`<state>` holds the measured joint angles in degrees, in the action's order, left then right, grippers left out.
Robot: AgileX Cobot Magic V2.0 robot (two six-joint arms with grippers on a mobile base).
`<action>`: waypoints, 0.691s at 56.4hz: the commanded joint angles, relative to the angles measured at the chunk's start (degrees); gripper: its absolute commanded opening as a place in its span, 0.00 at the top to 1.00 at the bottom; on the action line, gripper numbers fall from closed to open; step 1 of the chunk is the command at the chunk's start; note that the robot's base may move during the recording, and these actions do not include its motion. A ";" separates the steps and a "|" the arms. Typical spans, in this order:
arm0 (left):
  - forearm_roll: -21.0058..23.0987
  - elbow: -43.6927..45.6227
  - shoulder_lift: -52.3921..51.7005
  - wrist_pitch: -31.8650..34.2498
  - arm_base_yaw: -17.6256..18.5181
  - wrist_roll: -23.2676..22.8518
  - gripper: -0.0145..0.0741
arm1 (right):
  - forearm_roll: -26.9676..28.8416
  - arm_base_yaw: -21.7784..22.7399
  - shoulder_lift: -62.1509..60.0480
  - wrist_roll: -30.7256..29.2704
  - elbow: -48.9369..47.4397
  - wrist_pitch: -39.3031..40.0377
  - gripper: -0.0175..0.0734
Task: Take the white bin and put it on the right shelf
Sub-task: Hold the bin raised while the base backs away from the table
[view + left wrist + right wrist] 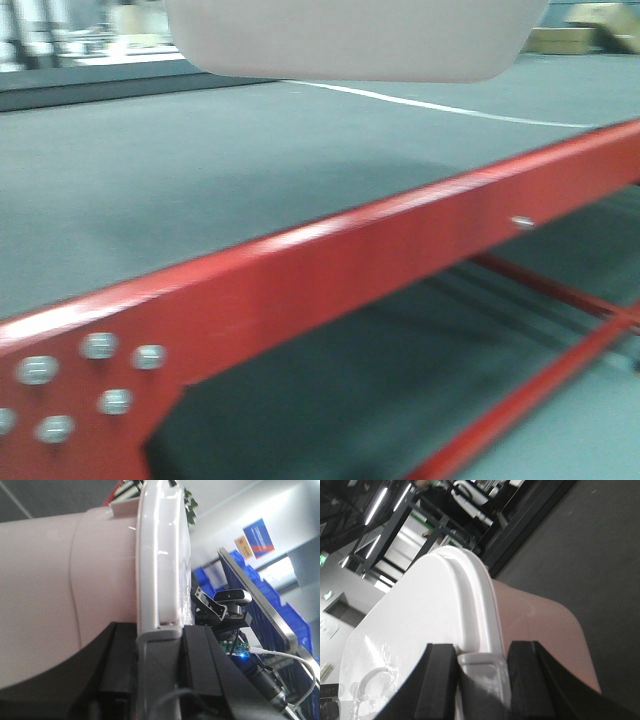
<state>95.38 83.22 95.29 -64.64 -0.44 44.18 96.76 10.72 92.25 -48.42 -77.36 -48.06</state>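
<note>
- The white bin (360,40) is a smooth plastic tub with rounded corners, a pale pinkish-beige body and a glossy white lid (420,610) with a raised rim
- In the front view its underside hangs at the top edge, clear of the table (330,260), which has a matt dark top and a shiny red-painted frame with round silver bolts (100,345)
- A soft shadow lies on the dark top below the bin
- The left gripper (159,635) is closed down to the lid rim's width: its black blocky fingers (117,670) sit on either side of the rim, one against the body, one against the lid top
- The right gripper (482,655) clamps the opposite end the same way, its black fingers (437,680) pressing a greyish translucent tab on the lid edge
- Beyond the lid in the left wrist view are a small black camera (232,597), blue bins (290,615) and a grey metal rail (260,600)
- The front view is blurred and cuts off the bin's upper part; the lid's inset, under crinkled film, is hard to make out
</note>
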 commanded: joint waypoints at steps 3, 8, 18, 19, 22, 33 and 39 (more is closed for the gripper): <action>5.35 2.29 -3.76 -10.91 1.27 0.77 0.97 | 4.43 -0.57 -2.70 -0.15 -1.65 -2.24 0.75; 5.35 2.29 -3.76 -10.91 1.27 0.77 0.97 | 4.43 -0.57 -2.70 -0.15 -1.65 -2.18 0.75; 5.35 2.29 -3.76 -10.91 1.27 0.77 0.97 | 4.43 -0.57 -2.70 -0.15 -1.65 -2.12 0.75; 5.35 2.29 -3.76 -10.91 1.27 0.77 0.97 | 4.43 -0.57 -2.70 -0.15 -1.65 -2.12 0.75; 5.35 2.29 -3.76 -10.91 1.27 0.77 0.97 | 4.43 -0.57 -2.70 -0.15 -1.65 -2.12 0.75; 5.35 2.29 -3.76 -10.91 1.27 0.77 0.97 | 4.43 -0.57 -2.70 -0.15 -1.65 -2.12 0.75; 5.35 2.29 -3.76 -10.91 1.27 0.77 0.97 | 4.43 -0.57 -2.70 -0.15 -1.65 -2.12 0.75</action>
<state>95.38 83.22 95.29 -65.12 -0.44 44.10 96.65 10.72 92.25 -48.42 -77.36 -47.67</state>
